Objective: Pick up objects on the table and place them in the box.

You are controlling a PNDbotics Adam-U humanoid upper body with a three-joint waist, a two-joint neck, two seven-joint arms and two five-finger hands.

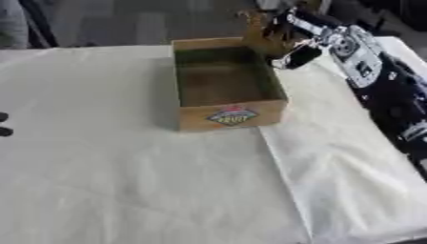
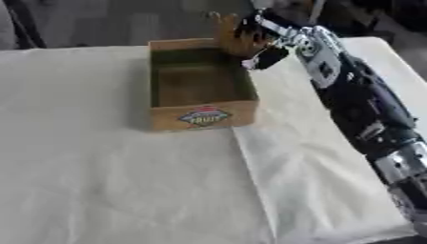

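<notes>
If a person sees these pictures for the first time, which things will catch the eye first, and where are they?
First comes the open cardboard box with a coloured label on its near wall, standing in the far middle of the white-covered table. Next is the black and silver right arm, reaching in from the right. Its right hand is over the box's far right corner with a brownish object, but the fingers are too unclear to judge.
</notes>
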